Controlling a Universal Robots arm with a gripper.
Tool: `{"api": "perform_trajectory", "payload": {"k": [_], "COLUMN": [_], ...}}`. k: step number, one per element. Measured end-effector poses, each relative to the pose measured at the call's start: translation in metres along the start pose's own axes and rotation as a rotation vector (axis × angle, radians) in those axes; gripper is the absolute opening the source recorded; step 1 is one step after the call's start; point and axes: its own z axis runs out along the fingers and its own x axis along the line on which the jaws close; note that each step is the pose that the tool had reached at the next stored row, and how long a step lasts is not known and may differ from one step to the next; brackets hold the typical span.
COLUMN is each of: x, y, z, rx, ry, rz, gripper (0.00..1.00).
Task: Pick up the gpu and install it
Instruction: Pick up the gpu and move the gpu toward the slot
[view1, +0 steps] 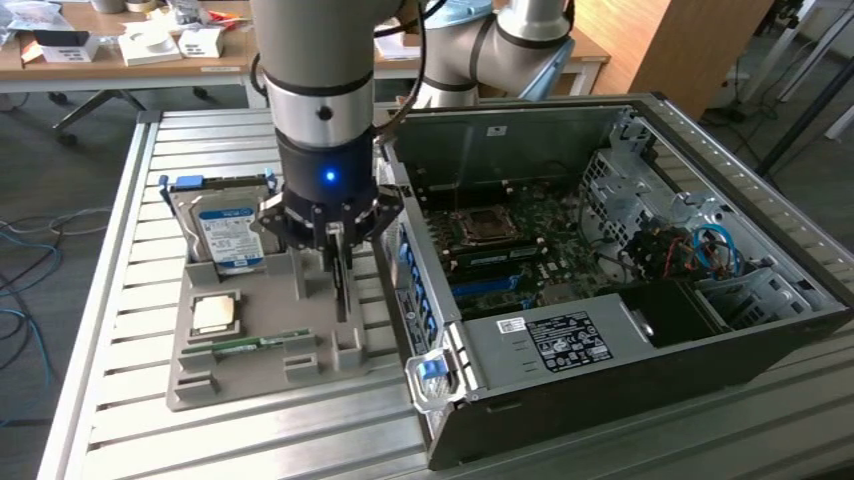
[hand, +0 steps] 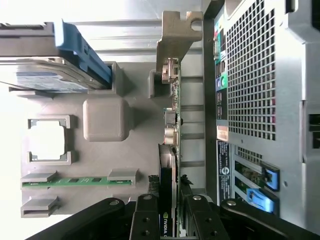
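Closest to us, the gripper (hand: 171, 201) has its black fingers (hand: 145, 220) pressed against both faces of the gpu (hand: 168, 170), clamping it. We see the card standing on edge at the grey holder tray (hand: 105, 120), its pale bracket (hand: 177, 30) at the end away from the fingers, just beside the open computer case (hand: 260, 75). On the tray we also see a hard drive (hand: 45, 75) and a green memory stick (hand: 75, 181).

Exterior view: high, angled down across table (view1: 120, 300); wrist view: close, straight down; 2 views share tray (view1: 287, 312) (hand: 102, 120), case (view1: 534, 130) (hand: 260, 75) rear
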Motion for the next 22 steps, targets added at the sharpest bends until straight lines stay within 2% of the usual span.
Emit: {"api": "perform_trajectory", "payload": {"k": [22], "x": [-0.002], "y": [0.0041], "z": [-0.0985], "rx": [0.0000], "ry": [-0.0002], "rz": [0.000], "gripper": [0.26]}}
